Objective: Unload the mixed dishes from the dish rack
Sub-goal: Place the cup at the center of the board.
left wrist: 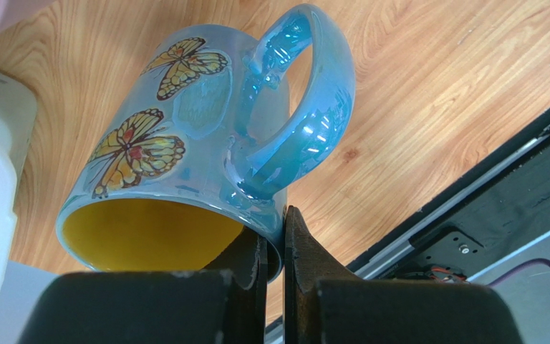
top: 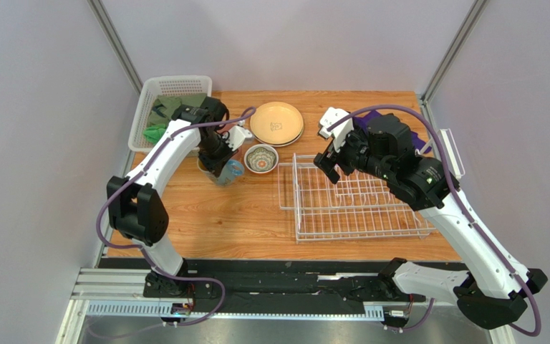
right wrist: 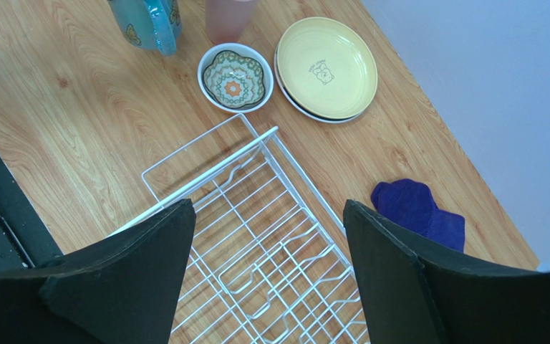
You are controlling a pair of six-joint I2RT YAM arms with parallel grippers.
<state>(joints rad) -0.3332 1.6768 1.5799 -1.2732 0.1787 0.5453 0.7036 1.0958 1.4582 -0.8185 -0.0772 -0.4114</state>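
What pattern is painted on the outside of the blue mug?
The mug bears yellow-orange butterflies on glossy blue; the left wrist view shows it best.

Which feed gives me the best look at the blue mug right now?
Left wrist: the blue butterfly mug fills it, rim pinched by the left gripper. Top external shows it mostly under the arm; right wrist catches only part at the edge.

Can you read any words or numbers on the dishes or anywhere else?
Plate: a tiny mark above a small drawing in its middle, too small to read.
Mug: only butterflies, no words.
Bowl: only a pattern, no words.
No text can be read anywhere else.
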